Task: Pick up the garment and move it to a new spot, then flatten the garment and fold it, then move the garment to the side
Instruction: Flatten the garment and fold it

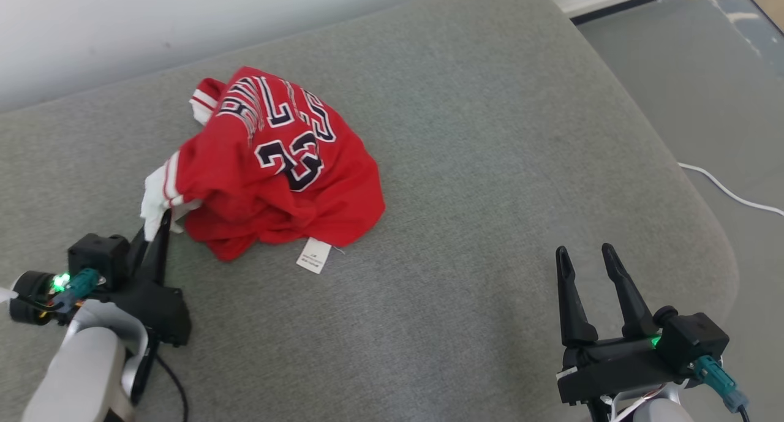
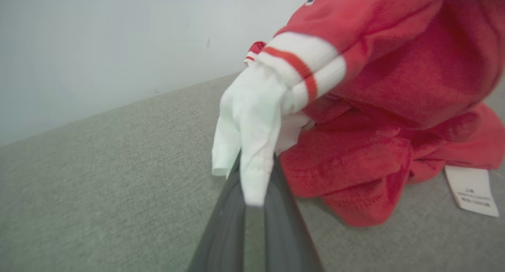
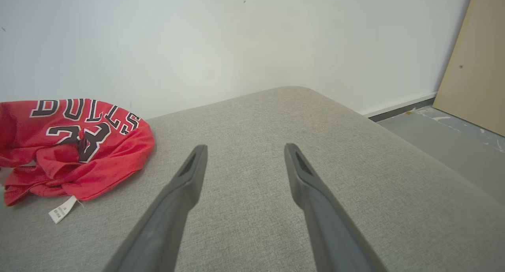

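Clamped shut with the left fingers (image 1: 160,244) on the white ribbed trim (image 2: 252,145) of the crumpled red basketball jersey (image 1: 282,165).
Heaped ahead and rightward of that pinch on the grey fabric cushion (image 1: 490,165) (too bunched for a long axis); well apart from the spread, empty right fingers (image 1: 569,299); probably a left-arm lift.

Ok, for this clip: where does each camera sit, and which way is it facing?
Head view: on the head, looking down onto the grey cushion and the red jersey; left gripper lower left, right gripper lower right.
Left wrist view: low over the cushion, facing along its shut fingers at the jersey's white sleeve end clamped between them.
Right wrist view: along its open fingers, across the cushion towards the wall.
Shared: all three show the jersey and its white label.
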{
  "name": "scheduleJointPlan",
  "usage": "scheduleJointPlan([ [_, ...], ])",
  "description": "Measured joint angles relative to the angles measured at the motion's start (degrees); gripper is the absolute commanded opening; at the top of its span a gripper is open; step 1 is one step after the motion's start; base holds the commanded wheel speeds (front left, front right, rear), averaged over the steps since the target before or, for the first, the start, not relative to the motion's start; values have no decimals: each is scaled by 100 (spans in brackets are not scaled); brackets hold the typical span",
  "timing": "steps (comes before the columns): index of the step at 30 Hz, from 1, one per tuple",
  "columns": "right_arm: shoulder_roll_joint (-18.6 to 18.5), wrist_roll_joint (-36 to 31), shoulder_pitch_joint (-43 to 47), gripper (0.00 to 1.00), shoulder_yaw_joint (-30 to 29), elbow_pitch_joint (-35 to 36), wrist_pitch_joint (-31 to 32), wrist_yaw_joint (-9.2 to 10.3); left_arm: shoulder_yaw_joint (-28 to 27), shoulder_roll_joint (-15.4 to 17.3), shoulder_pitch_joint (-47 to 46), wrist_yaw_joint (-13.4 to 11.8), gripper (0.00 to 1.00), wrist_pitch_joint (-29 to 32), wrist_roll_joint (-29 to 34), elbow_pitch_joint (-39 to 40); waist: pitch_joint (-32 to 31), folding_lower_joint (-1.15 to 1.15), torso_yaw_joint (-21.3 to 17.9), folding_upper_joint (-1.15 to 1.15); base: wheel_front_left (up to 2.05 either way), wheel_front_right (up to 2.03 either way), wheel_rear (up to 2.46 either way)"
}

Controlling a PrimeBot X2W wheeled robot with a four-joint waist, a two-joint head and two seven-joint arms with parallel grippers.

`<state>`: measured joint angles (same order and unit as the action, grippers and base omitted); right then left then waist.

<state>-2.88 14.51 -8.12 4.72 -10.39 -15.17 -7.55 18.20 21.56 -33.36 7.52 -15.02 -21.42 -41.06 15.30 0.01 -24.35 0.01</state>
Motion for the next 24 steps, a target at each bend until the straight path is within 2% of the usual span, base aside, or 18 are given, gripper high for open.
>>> scheduleJointPlan([
  [6,1,-67,135,100,-15,-59,1,0,3,-156,218,0,0,1,142,527,-192,-1,252,0,0,0,0],
  [12,2,-111,293,100,-38,-107,0,0,21,-138,701,-8,0,1,372,1224,-489,-1,753,0,0,0,0],
  [24,4,-154,488,100,-162,-167,1,0,214,-159,2323,-383,0,233,399,2366,-886,-2,1767,-1,0,0,0],
])
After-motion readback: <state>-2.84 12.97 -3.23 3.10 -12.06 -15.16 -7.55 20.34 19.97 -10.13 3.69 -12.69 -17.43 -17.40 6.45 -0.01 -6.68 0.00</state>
